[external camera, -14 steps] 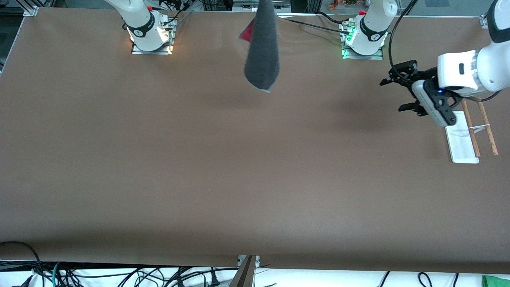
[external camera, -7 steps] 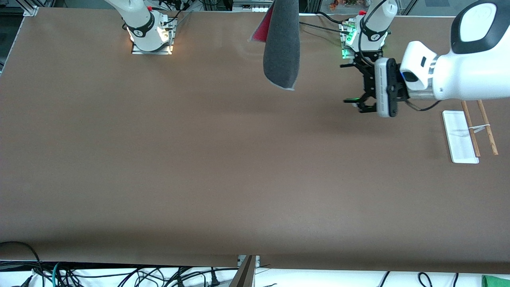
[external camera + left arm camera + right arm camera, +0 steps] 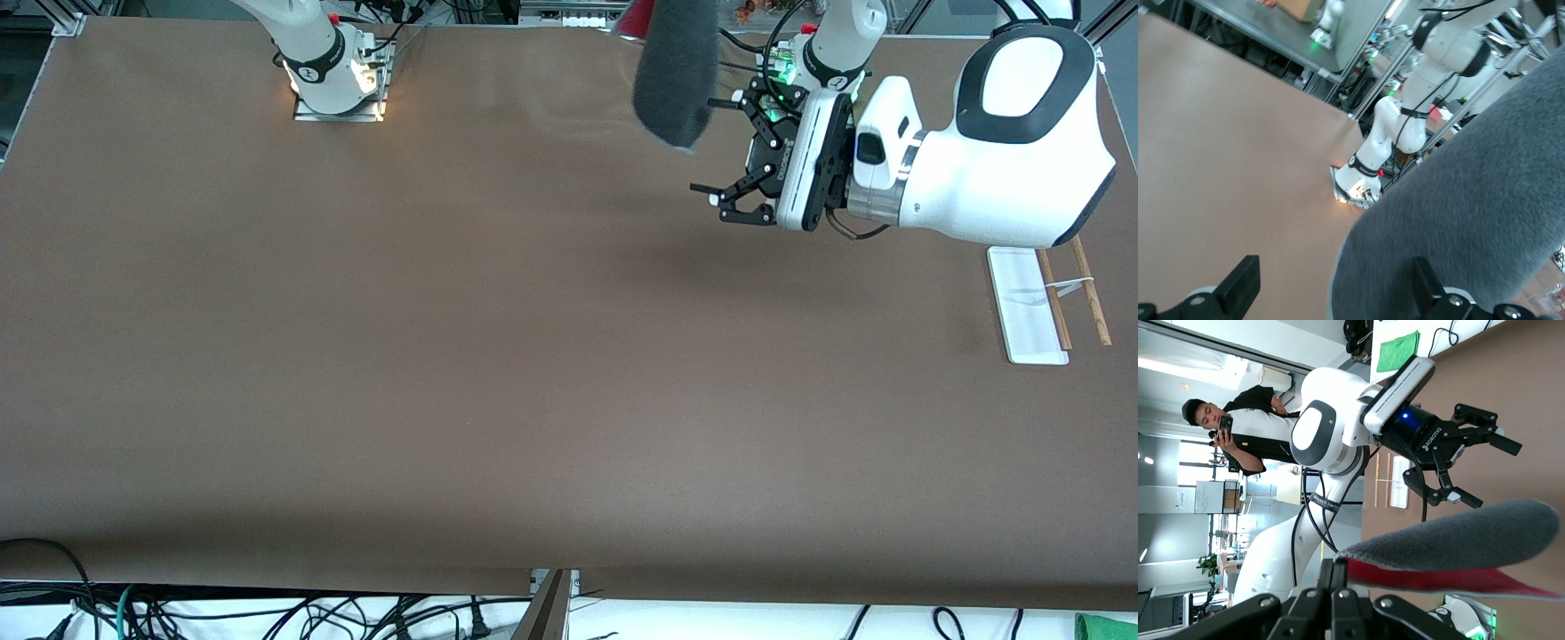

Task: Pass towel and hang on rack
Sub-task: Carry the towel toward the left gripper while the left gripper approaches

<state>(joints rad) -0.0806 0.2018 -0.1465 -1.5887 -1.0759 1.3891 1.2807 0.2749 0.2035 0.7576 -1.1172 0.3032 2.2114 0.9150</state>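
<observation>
The towel (image 3: 676, 80) hangs in the air, dark grey face outward with a strip of red (image 3: 1451, 579) showing, over the table close to the left arm's base (image 3: 813, 84). My right gripper (image 3: 1346, 565) is shut on the towel's upper corner; it is out of the front view. My left gripper (image 3: 716, 151) is open and level with the towel's lower end. In the left wrist view the towel (image 3: 1471, 220) fills the space by one finger (image 3: 1426, 280). The rack (image 3: 1053, 293) stands at the left arm's end of the table, with nothing on its rods.
The right arm's base (image 3: 333, 76) stands at the table's back edge. Cables (image 3: 267, 613) and a green cloth (image 3: 1107, 627) lie below the table's front edge. A person (image 3: 1238, 427) stands off the table near the left arm.
The left arm has swung away from the rack to beside the towel, its gripper still open. The hanging towel has travelled toward the left arm's end and risen.
</observation>
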